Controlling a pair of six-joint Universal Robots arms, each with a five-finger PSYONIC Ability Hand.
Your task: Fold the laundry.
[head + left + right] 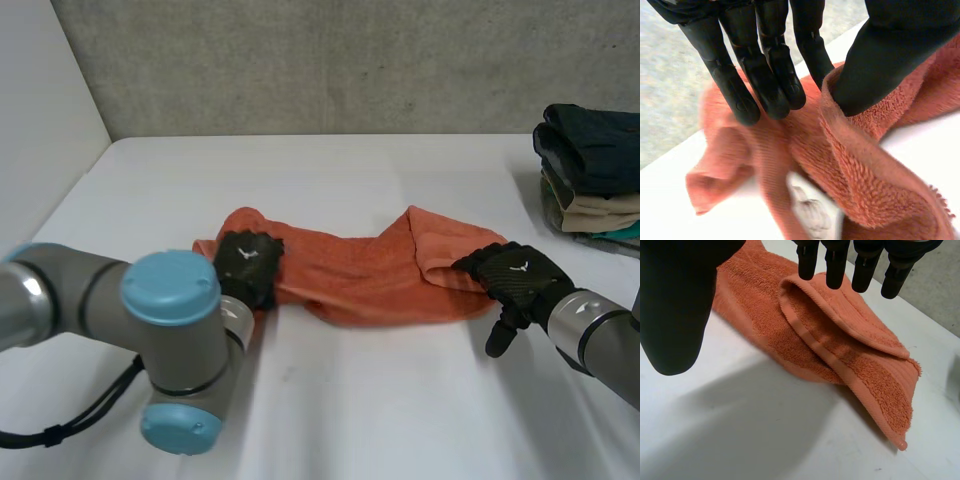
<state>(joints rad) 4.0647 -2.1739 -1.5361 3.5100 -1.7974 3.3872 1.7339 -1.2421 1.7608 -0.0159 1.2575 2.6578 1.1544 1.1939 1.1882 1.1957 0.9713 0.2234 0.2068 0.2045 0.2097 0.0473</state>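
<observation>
An orange towel [360,275] lies crumpled lengthwise across the middle of the white table [350,410]. My left hand [247,262] sits on its left end. In the left wrist view a raised ridge of the towel [855,170] is pinched between the thumb [890,55] and the fingers [767,75]. My right hand [515,278] is at the towel's right end, open. Its straight fingers [835,265] hover over a folded-over flap of the towel [840,340], and its thumb [675,305] hangs over bare table.
A stack of folded clothes [592,170], dark on top with tan and teal below, stands at the table's right edge. A grey wall runs behind the table's far edge. Bare table lies in front of the towel.
</observation>
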